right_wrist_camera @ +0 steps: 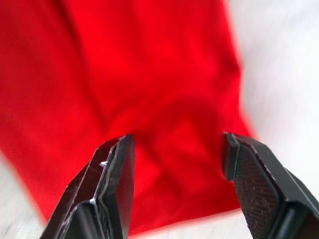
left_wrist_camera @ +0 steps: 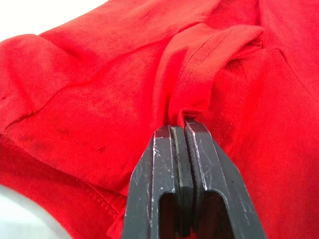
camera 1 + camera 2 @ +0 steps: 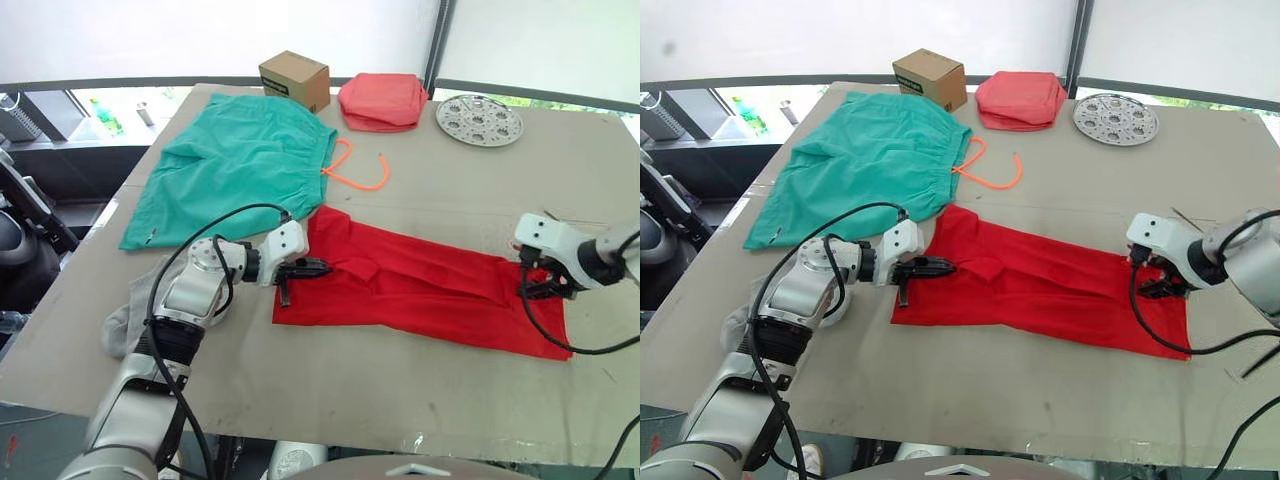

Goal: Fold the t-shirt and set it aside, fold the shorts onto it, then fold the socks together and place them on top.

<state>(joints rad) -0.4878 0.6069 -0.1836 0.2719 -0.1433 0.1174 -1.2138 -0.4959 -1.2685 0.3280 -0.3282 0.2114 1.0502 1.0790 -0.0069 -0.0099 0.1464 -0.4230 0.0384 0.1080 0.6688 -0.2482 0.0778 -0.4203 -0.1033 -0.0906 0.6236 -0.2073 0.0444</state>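
The red t-shirt (image 3: 420,290) lies as a long folded strip across the middle of the table. My left gripper (image 3: 318,268) is at the strip's left end, shut on a gathered fold of the t-shirt (image 2: 99,99). At the strip's right end my right gripper (image 3: 542,287) is open, its fingers (image 1: 114,169) straddling the fabric near the corner. Flat at the back left lie the teal shorts (image 3: 230,165), their orange drawstring (image 3: 362,178) trailing to the right. The grey socks (image 3: 128,312) sit at the left edge, partly hidden under my left arm.
Along the back edge stand a cardboard box (image 3: 295,78), a folded coral-pink cloth stack (image 3: 382,100) and a round perforated metal plate (image 3: 479,120). Black cables hang from both arms. The table's front edge runs well below the t-shirt.
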